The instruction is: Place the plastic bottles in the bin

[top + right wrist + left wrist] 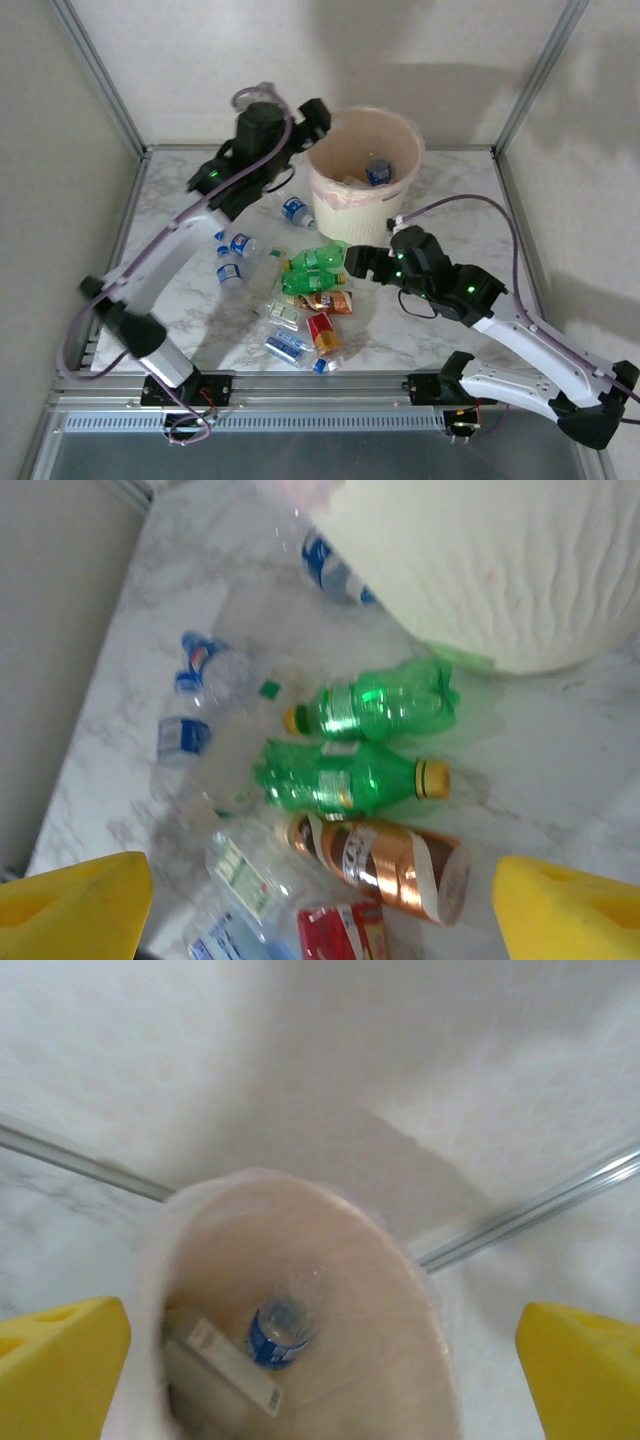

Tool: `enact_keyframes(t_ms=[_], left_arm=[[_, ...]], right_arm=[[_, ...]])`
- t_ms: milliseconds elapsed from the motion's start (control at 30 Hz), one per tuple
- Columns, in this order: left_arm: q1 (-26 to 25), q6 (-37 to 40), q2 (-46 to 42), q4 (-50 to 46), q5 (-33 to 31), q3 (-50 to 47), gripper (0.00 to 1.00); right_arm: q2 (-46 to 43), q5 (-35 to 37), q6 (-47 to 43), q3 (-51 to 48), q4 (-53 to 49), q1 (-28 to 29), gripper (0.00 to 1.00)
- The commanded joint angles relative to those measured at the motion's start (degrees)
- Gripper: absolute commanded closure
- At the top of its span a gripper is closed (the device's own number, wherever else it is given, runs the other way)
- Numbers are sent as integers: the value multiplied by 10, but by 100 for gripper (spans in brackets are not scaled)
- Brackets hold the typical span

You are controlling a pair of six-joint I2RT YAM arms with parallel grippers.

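The pale peach bin [352, 195] stands at the back centre with a blue-labelled clear bottle [378, 171] inside. My left gripper [316, 118] hangs open over its left rim, yellow fingers [60, 1360] wide apart and empty; below them the bottle [278, 1328] lies in the bin [400, 1360] beside a pale box. Two green bottles [312, 271] and a copper-labelled one [328, 301] lie mid-table. My right gripper [358, 262] hovers open just right of them. In the right wrist view the green bottles [350, 775] and the copper one [385, 865] lie between its fingers [75, 905].
Clear blue-labelled bottles [232, 258] lie left of the pile, one [296, 211] by the bin's foot. A red-labelled bottle [322, 333] and more clear ones [285, 345] lie toward the front. Frame posts and white walls enclose the marble table [440, 320].
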Motion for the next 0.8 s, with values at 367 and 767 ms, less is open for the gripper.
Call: enact_keyframes(t_ms=[367,767], left_arm=[[77,-19,-281,6,-13,-374,2],[156,-102,-331,-6,77,-500,12]], right_arm=[[189,34,7,-27,42,221,15],[364,-19,-120,65,78,273,18]])
